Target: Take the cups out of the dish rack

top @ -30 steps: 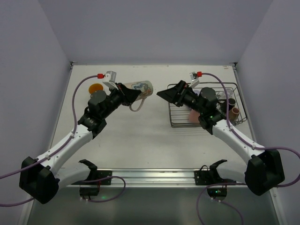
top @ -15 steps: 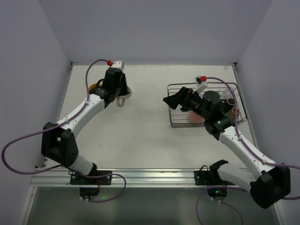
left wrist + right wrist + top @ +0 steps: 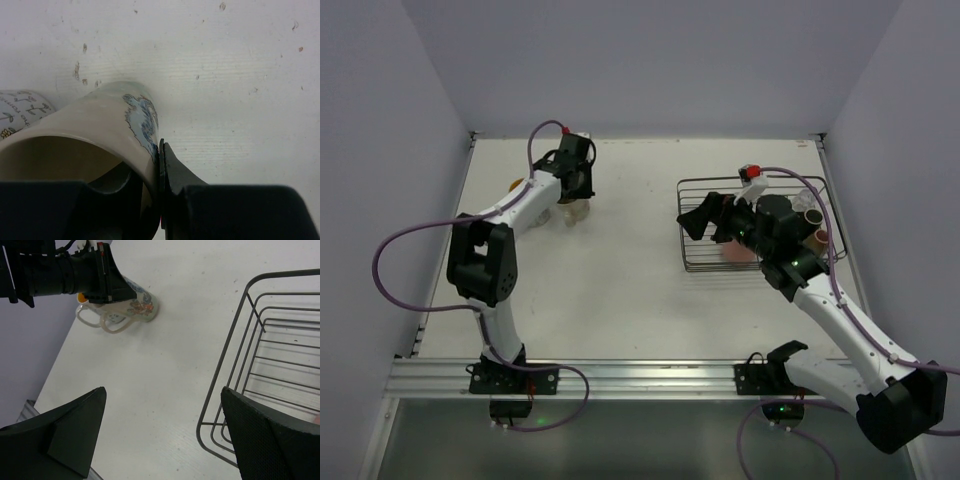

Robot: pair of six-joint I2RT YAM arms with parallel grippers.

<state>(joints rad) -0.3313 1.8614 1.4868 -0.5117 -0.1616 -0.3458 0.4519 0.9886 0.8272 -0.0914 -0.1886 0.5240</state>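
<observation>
The cream patterned mug (image 3: 100, 120) is tilted, with its base down at the table at the back left (image 3: 577, 211). My left gripper (image 3: 160, 165) is shut on its rim, one finger inside and one outside. An orange cup (image 3: 520, 185) stands just left of it. A second patterned cup (image 3: 20, 107) shows beside the mug. The dish rack (image 3: 720, 271) stands on the right, holding a salmon-red cup (image 3: 735, 250), a brown cup (image 3: 821, 237) and others partly hidden by my arm. My right gripper (image 3: 163, 390) hangs open and empty over the rack's left edge (image 3: 225, 343).
White walls close in the table at the back and on both sides. The bare table top (image 3: 630, 250) stretches between the mug and the rack. The right arm's links cover much of the rack's middle.
The left arm has come down at the back left, lowering the mug beside the orange cup. The right gripper has drifted slightly right, still open at the rack's left edge.
</observation>
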